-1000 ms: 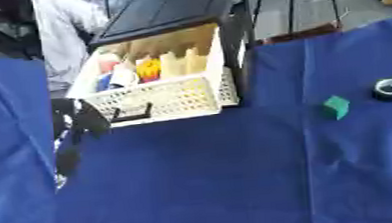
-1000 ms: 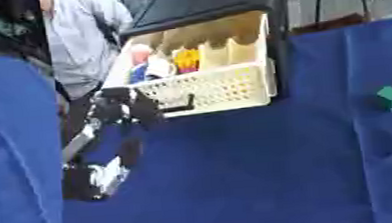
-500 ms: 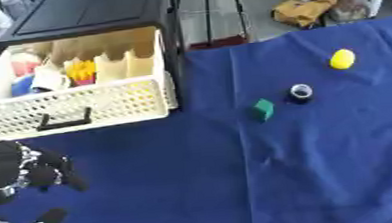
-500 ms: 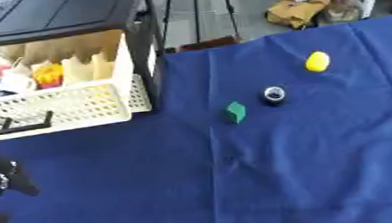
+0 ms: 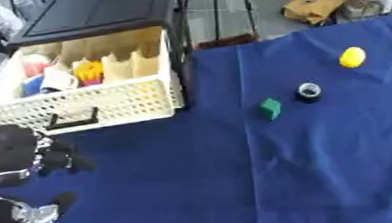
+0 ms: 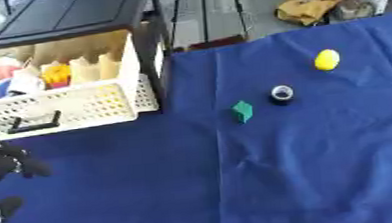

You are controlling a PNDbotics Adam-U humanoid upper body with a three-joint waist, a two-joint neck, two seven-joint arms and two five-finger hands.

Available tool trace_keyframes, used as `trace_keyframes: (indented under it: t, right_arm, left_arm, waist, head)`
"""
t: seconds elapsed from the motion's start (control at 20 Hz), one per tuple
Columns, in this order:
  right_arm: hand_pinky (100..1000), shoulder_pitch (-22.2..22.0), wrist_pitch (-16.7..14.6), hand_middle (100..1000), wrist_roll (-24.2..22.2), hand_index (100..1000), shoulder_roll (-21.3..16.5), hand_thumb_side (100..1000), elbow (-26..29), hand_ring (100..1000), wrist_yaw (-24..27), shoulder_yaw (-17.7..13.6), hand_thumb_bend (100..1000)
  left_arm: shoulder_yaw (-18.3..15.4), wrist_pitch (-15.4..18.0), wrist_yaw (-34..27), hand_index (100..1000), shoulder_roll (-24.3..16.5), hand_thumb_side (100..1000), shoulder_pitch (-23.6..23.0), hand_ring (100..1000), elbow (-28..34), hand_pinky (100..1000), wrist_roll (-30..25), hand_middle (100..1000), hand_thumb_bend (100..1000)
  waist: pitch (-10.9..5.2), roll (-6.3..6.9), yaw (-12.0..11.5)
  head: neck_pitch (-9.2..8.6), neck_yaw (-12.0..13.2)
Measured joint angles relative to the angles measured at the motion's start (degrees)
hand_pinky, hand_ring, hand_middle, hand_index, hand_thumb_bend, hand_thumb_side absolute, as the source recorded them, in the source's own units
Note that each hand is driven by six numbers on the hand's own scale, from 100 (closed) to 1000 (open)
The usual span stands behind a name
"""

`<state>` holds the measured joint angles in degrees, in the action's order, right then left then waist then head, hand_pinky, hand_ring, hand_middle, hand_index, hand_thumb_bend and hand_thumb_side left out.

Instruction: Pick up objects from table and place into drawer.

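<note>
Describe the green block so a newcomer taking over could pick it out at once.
Start at the cream drawer pulled open from the black cabinet, then look to its right across the blue cloth. The green block is the nearest loose thing there. It is the only green, angular one: the black roll beside it and the yellow object beyond are rounded.

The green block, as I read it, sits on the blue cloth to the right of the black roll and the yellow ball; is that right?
Not quite: the green block sits on the blue cloth to the left of the black roll and yellow ball, as the left eye view shows.
</note>
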<state>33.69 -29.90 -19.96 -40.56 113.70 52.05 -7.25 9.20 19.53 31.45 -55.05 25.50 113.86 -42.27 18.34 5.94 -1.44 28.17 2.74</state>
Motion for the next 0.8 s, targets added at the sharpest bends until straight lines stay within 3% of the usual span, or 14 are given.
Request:
trace_keyframes:
  t: [0.3, 0.55, 0.8]
  right_arm:
    - [475, 0.0, 0.3, 578, -0.8, 640, 0.6, 967, 0.0, 638, 0.0, 0.3, 100]
    - [474, 0.0, 0.4, 576, -1.1, 640, 1.0, 969, 0.0, 637, -0.1, 0.4, 100]
    - [469, 0.0, 0.3, 571, -2.1, 636, 1.1, 964, 0.0, 633, -0.4, 0.6, 100]
  left_arm:
    - [1.7, -4.4, 1.8, 959, 0.0, 1000, 0.4, 480, 0.0, 319, -3.5, 809, 100]
    - [1.9, -8.2, 2.5, 962, 0.1, 1000, 0.8, 492, 0.0, 334, -6.5, 775, 100]
    - [1.0, -11.7, 4.7, 944, 0.1, 1000, 1.4, 500, 0.0, 347, -5.9, 758, 100]
  waist:
    - [0.61, 0.17, 1.0]
    - [1.10, 0.25, 1.5]
    - [1.58, 0.39, 1.8]
  head:
    - [-0.03, 1.4]
    - [-0.09, 1.9]
    - [-0.27, 2.3]
